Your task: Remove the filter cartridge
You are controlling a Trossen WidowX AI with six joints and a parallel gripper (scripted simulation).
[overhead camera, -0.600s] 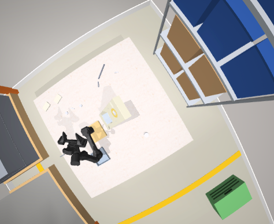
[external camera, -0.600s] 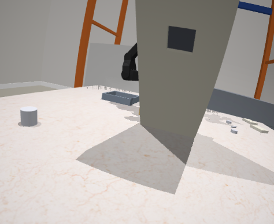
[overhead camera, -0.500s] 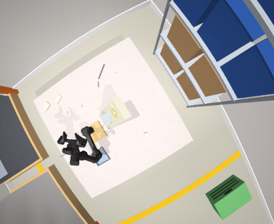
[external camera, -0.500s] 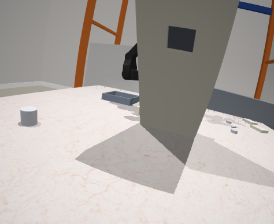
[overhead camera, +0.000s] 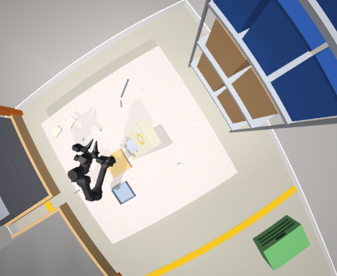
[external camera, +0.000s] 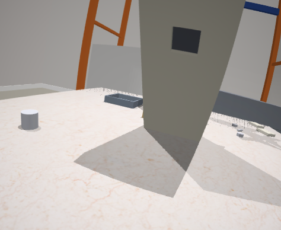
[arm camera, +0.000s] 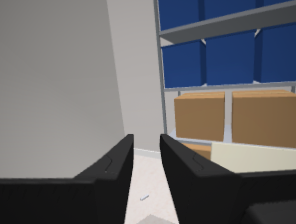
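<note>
The cream service panel (overhead camera: pixel 152 132) (external camera: pixel 177 89) stands near the table's middle; the exterior view shows only its back. The filter cartridge (overhead camera: pixel 140 139) appears as a small pale round face inside a yellow ring on the panel; its slots are too small to make out clearly. The blue-grey tray (overhead camera: pixel 129 200) (external camera: pixel 118 102) lies to one side of the panel, and no cartridge shows in it. My gripper (overhead camera: pixel 94 141) (arm camera: pixel 146 139) is empty, its fingertips a narrow gap apart. It is raised over the table's left part, away from the panel and the tray.
A yellow-orange square (overhead camera: pixel 121 164) lies between the arm and the panel. A light blue plate (overhead camera: pixel 131 145) is at the panel's front. A grey cylinder (overhead camera: pixel 180 166) (external camera: pixel 29 120) stands nearer than the tray in the exterior view. Cream blocks (overhead camera: pixel 57 131) (external camera: pixel 265 131) and a dark rod (overhead camera: pixel 124 88) lie on the table.
</note>
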